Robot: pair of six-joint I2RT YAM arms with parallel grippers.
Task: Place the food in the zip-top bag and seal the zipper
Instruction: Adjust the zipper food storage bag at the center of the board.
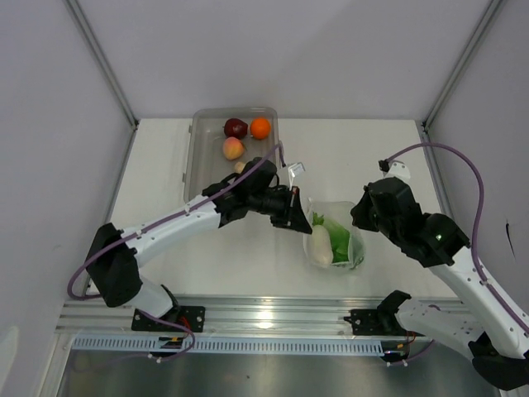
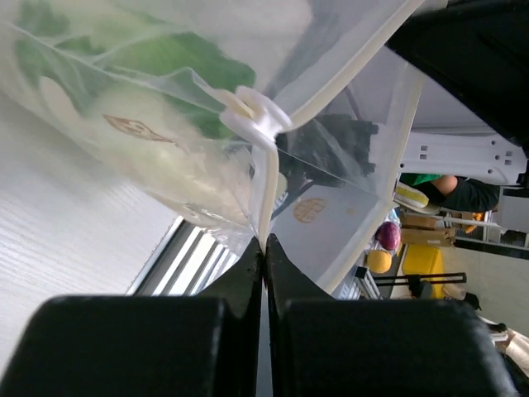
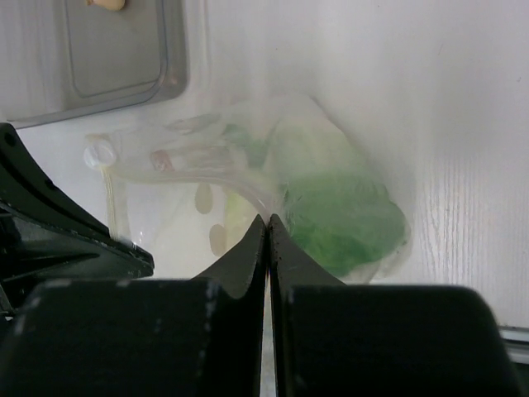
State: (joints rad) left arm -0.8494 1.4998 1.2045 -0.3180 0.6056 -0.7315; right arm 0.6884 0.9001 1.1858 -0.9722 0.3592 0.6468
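On the bench (image 1: 388, 165), right of centre, lay the bag (image 1: 355, 252) with the radish (image 1: 321, 245) and lettuce (image 1: 340, 236) already inside. The left gripper (image 2: 264, 245) was clenched on the pale zipper (image 2: 266, 194) at the bag's edge. The right gripper (image 3: 268, 222) looked pinched shut on the film at the opposite side, so the bag seemed held between them.

Four pieces were not yet packed. The red bulb (image 1: 235, 127), orange (image 1: 260, 127), peach (image 1: 233, 148) and beige lump (image 1: 240, 166) sat in the grey tray (image 1: 197, 153) at the back. I judged the job under halfway, and the zipper looked unsealed. With both grippers occupied, one would have to let go to fetch more.

Bare bench showed behind the bag and to its right. The tray rim stood near on the left, and the walls (image 1: 66, 124) closed in both sides.
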